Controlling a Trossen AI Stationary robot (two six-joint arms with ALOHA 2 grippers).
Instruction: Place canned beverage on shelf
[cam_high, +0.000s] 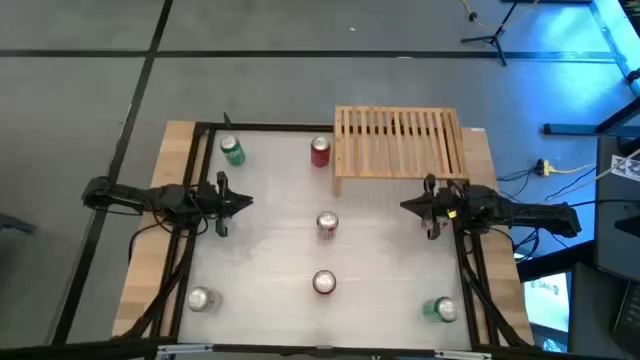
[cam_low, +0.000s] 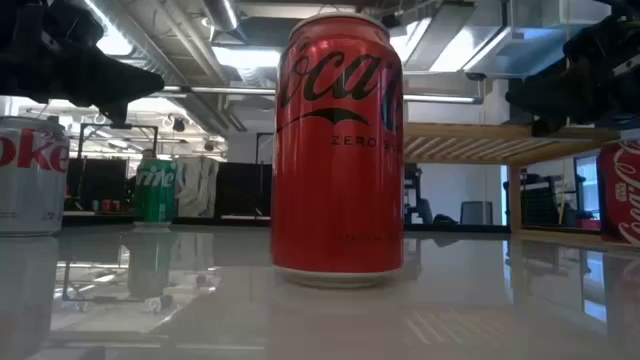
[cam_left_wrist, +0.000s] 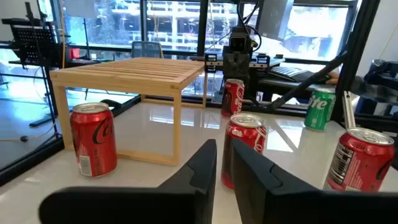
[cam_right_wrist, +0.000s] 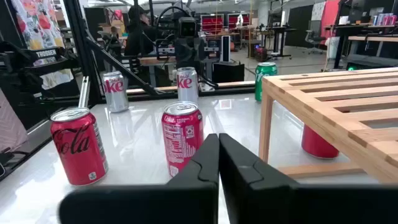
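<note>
While closed, right tool (cam_high: 416, 207) hovers | just beside shelf (cam_high: 400, 143) | apart

Open bench (cam_high: 270, 250) between the two arms, broken only by the middle can (cam_high: 327, 225) and, nearer the front edge, the red can (cam_high: 324, 283). Clear lane from the right claw (cam_high: 408, 206) toward the middle can. Shelf (cam_high: 398, 142) blocking the far right corner, slatted top bare; red can (cam_high: 320, 152) standing just beside its left end. Green can (cam_high: 232, 151) at far left, silver can (cam_high: 201, 299) at near left, green can (cam_high: 441, 310) at near right, all well apart. Left claw (cam_high: 246, 201) clear of every can.
</note>
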